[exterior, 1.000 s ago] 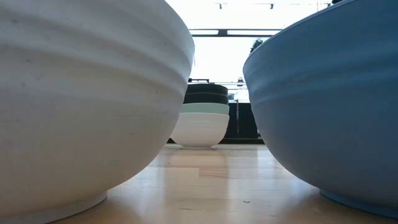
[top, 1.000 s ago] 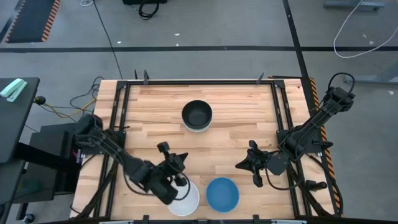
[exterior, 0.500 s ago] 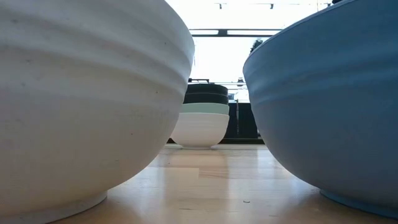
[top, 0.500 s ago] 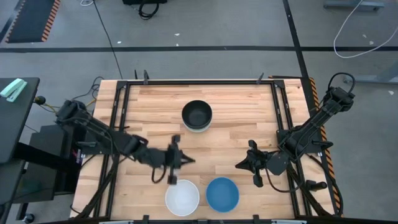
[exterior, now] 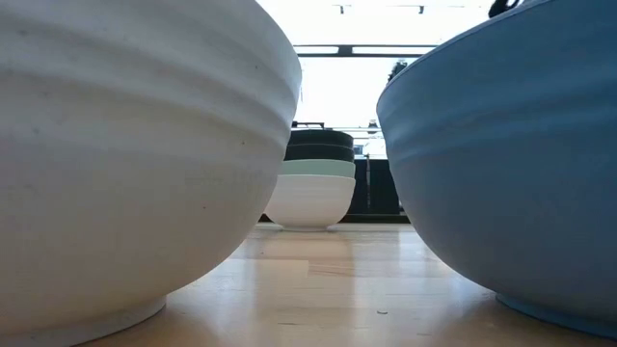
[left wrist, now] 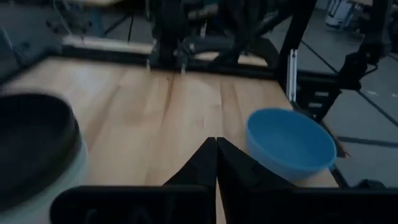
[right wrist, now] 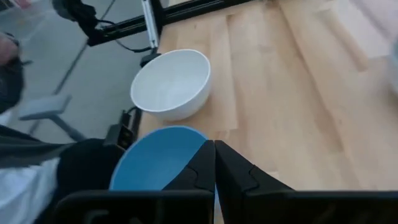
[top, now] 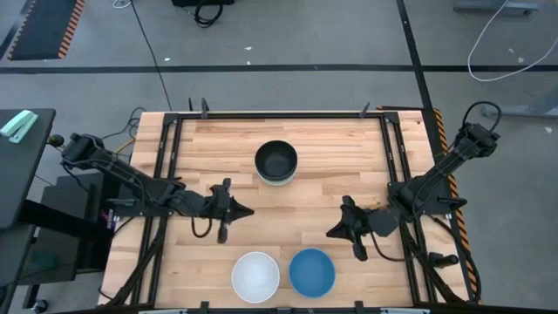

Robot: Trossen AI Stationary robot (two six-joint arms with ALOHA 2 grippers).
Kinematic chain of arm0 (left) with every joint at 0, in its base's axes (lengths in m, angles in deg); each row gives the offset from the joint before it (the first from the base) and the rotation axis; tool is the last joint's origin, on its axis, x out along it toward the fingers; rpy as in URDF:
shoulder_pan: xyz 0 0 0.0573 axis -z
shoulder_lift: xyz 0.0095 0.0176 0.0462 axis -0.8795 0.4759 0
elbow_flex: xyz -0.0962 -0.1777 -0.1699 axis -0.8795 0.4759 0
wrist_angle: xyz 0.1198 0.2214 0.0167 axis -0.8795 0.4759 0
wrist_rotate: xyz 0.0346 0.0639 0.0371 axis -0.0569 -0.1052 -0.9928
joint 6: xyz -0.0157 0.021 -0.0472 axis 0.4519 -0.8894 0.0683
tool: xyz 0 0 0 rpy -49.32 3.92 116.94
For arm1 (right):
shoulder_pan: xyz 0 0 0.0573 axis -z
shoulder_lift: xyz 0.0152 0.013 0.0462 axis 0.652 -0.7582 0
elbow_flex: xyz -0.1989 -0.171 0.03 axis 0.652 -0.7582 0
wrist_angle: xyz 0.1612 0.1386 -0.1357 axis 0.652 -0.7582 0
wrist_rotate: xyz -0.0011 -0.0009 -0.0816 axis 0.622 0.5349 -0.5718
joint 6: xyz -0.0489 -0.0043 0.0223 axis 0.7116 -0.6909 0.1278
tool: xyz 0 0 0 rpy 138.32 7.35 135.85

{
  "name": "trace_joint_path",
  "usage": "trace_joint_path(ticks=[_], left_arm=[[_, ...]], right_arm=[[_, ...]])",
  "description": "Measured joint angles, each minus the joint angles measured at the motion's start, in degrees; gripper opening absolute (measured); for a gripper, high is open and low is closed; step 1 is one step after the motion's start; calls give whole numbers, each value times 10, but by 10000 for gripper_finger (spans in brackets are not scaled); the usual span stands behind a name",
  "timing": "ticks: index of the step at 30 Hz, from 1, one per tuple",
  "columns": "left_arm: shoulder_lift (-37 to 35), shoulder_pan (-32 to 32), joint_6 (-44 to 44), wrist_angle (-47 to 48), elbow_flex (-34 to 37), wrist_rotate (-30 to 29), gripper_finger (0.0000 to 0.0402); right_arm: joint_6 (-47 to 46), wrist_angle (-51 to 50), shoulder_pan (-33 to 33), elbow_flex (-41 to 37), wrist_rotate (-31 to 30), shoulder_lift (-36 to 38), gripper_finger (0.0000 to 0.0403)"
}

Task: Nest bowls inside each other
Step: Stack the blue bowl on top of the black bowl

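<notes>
High view shows my left gripper hanging over bare wood left of centre with its fingers pressed together on nothing, and my right gripper right of centre, pinched shut and empty too. The stack of nested bowls sits at the far middle of the table, a black bowl on top. The loose white bowl and the blue bowl stand side by side, just apart, at the near edge.

What worries me is that both loose bowls sit so close to the near edge. If I come down on a rim with fingers that have not spread first, I judge I would shove the bowl instead of taking it, and a shove towards the near side could send it off the table. The two are also neighbours, so reaching for the white one with my left claw could knock it into the blue one. My right claw is near the blue bowl, so both arms heading there at once could collide. Setting a bowl onto the stack off-centre could tip or slide the whole pile.

In the low view the two near bowls fill almost everything; between them I can only make out the stack's side, white at the bottom, pale green above, dark layers on top, and I cannot count those dark layers surely. Neither claw appears there. My left wrist view cuts off the stack and does not show the white bowl.
</notes>
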Motion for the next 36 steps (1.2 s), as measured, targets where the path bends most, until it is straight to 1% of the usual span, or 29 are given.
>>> trace_joint_path(ticks=[3,7,9,15,17,22,26,31,36], left_arm=[[0,16,17,1,22,0,9],[0,42,33,0,42,0,17],[0,56,34,-1,48,-6,24],[0,79,34,-5,54,-45,33],[0,82,34,-8,54,-47,32],[0,82,34,-10,54,-47,23],[0,82,33,-9,54,-48,16],[0,82,33,-12,54,-48,21],[0,82,33,-12,54,-48,28]], right_arm=[[-21,-15,24,12,43,0,22],[-83,-80,42,23,65,-3,38],[-115,-94,44,28,79,-13,45],[-155,-102,43,60,127,-96,57],[-157,-132,43,86,129,-131,56],[-176,-243,39,164,129,-214,51],[-175,-270,29,204,140,-262,52],[-178,-275,14,227,167,-290,58],[-211,-295,5,226,171,-295,61]])
